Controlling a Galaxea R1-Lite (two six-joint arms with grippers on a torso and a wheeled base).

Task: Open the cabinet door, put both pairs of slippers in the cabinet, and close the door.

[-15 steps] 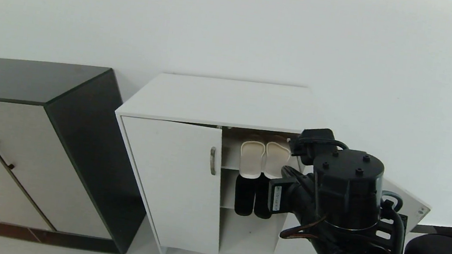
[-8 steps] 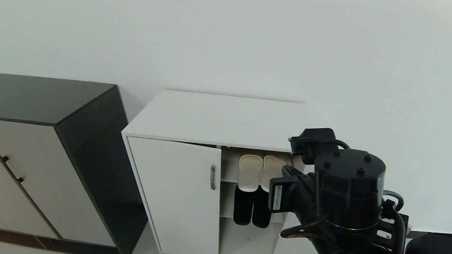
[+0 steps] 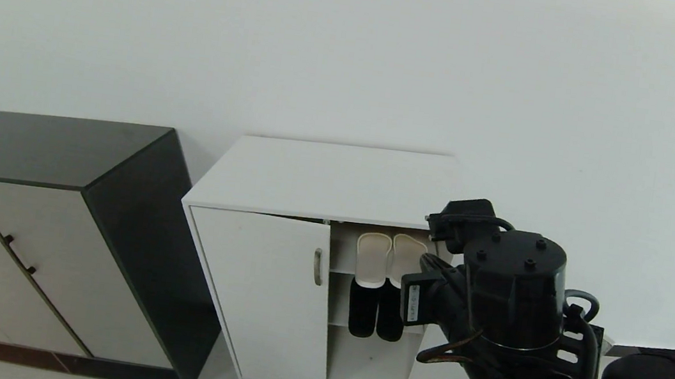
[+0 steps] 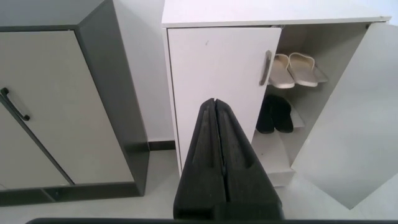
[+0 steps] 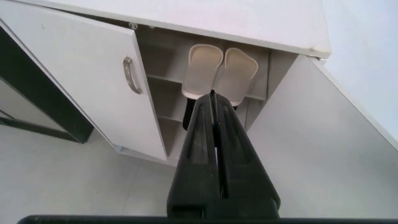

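The white cabinet (image 3: 326,178) stands against the wall, its left door (image 3: 263,296) shut and its right door (image 5: 311,149) swung wide open. White slippers (image 3: 390,259) lie on the upper shelf, black slippers (image 3: 375,310) on the shelf below. My right gripper (image 5: 213,94) is shut and empty, in front of the open compartment and pointing at the white slippers (image 5: 222,73). My left gripper (image 4: 214,101) is also shut and empty. It is held back from the cabinet and faces the shut left door (image 4: 217,74), with its handle (image 4: 266,67) beside it.
A dark cabinet (image 3: 50,225) with pale doors stands to the left of the white one, a narrow gap between them. Pale bare floor (image 5: 74,180) lies in front of both. My right arm (image 3: 503,306) covers the open door's side in the head view.
The head camera has shifted, so both cabinets sit lower and slightly smaller in the picture. My right arm has dropped a little. The slippers and doors have not moved.
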